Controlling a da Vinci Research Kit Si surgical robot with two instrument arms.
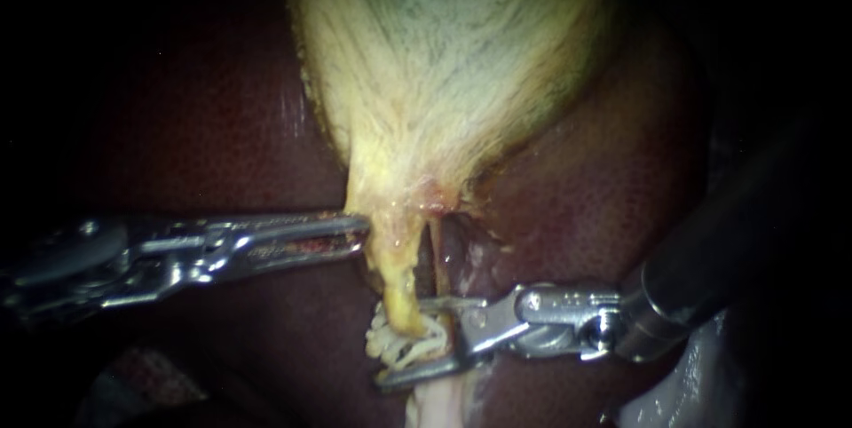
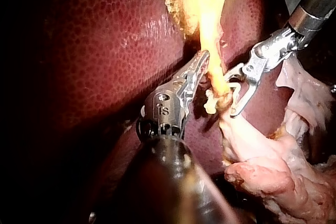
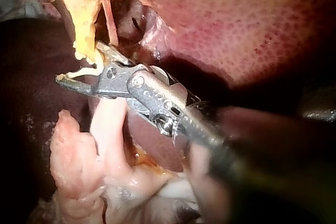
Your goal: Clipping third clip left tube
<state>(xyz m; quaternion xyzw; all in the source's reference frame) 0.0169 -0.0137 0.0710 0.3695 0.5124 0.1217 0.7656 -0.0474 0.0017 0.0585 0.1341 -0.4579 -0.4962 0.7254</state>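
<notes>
Tube (image 1: pixel 404 290) lies inside right claw (image 1: pixel 404 344), released; left claw (image 1: pixel 359 233) seemingly grasps gallbladder (image 1: pixel 444 64) edge.

No legible text, label or number shows anywhere, except a small marking with an "S" on the left claw's housing.

Carrier = dark red-brown, finely mottled, glossy liver (image 1: pixel 204 135), filling the bkgd L & R in endoscope view. Directly on it: pale yellow-white, fibrous-streaked gallbladder (image 1: pixel 444 64), wide at top, tapering down to a yellow neck approx mid-view. Below the neck a pale cream strand (image 1: pixel 437 403) of tissue runs on down over the liver. Left wrist view: strand widens into a lumpy pink-white mass (image 2: pixel 273 182) of loose tissue lying beside the liver.
</notes>
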